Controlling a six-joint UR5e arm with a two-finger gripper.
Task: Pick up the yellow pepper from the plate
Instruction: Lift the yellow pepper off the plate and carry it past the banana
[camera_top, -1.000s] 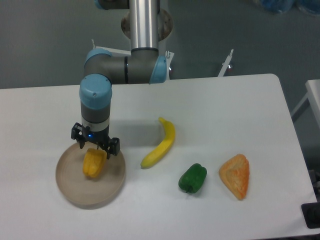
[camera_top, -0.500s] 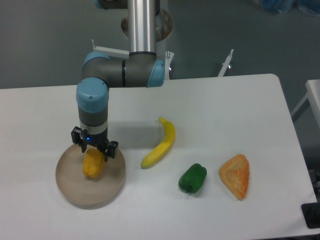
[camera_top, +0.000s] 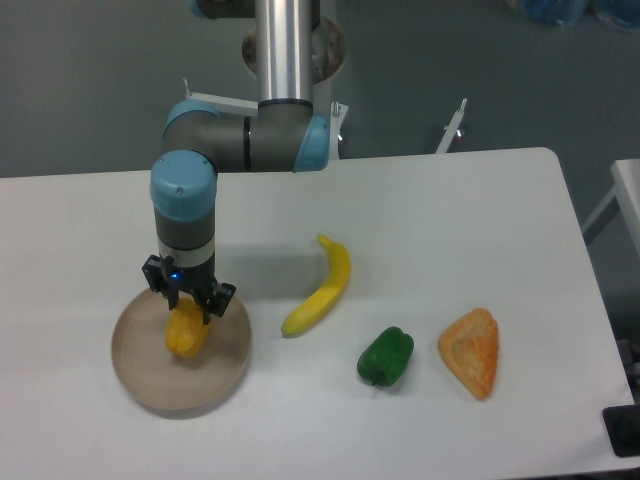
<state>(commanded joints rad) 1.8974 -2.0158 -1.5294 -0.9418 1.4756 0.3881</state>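
Hanging straight down over the round tan shallow plate (camera_top: 135, 380), the black two-finger tool (camera_top: 188, 312) sits around the small blocky golden-yellow pepper (camera_top: 186, 334), which lies on the plate; its fingers are closing on the pepper.

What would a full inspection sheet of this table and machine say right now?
Surface: flat white table, rounded corner, unmarked.
Job's things: small blocky golden-yellow pepper lying in the round shallow tan plate.
Clutter: long curved yellow banana, green bell pepper, orange triangular wedge, all apart on the table.
Grippers: black two-finger pincer down around the yellow pepper, closing on it.
Cables: nothing seen.
Surroundings: grey floor, white frame parts behind the table.
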